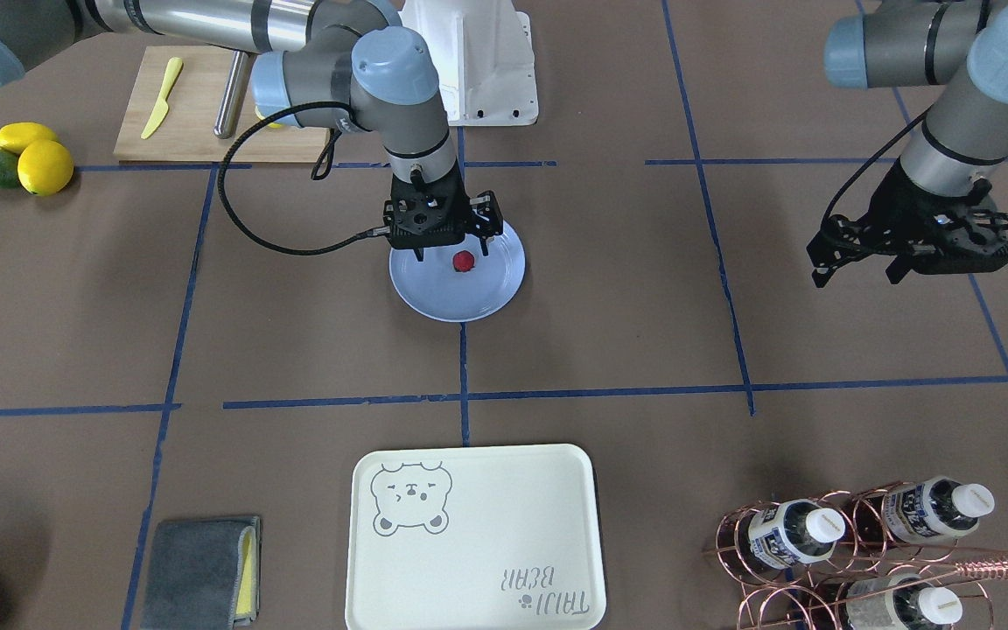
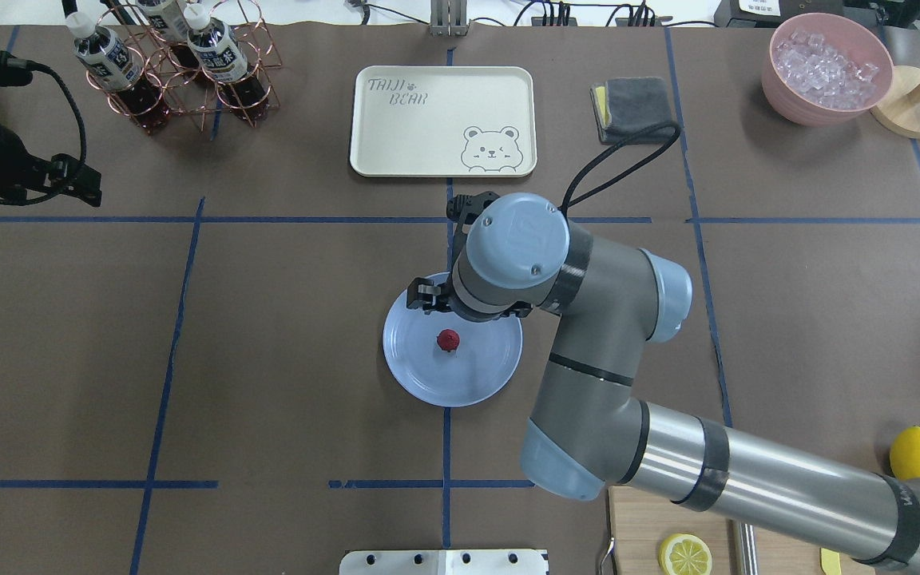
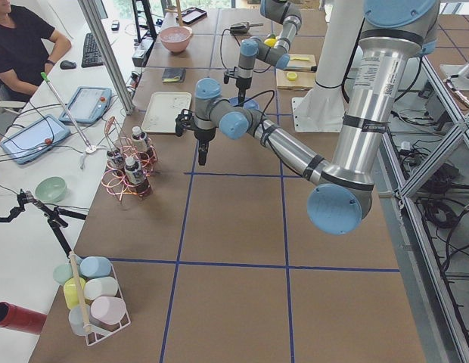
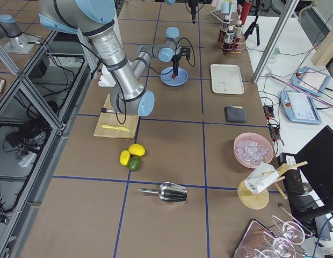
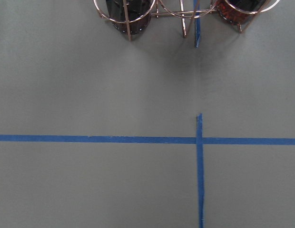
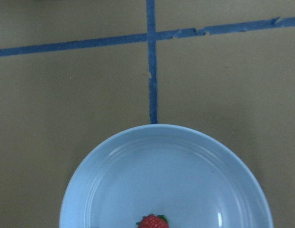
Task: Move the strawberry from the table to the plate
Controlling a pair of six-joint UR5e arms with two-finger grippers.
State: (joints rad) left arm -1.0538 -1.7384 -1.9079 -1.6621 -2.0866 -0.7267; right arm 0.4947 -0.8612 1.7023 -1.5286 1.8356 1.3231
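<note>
Table point(image 1: 609, 289): brown paper with a blue tape grid. Cream tray point(image 2: 442, 120) by the edge opposite the robot reads "TAIJI BEAR". Labels on the bottles point(image 2: 212, 48) are too small to read. Plate point(image 1: 486, 297) sits mid-tabletop. Right gripper point(image 1: 452, 255) hovers over it, fingers wide, empty. Left gripper point(image 1: 856, 278) is spread too, holding nothing. Strawberry point(image 1: 464, 261) lies near the plate's centre. It's probably light, soft and easily bruised, so pinch gently across the widest part.

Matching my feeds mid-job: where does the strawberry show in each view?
Front-facing: strawberry at centre, on the plate.
Overhead: strawberry at centre.
Exterior left: too small to tell.
Exterior right: too small to tell.
Left wrist: not in it.
Right wrist: strawberry at the bottom edge.
Shared landmark: the light-blue plate.
</note>
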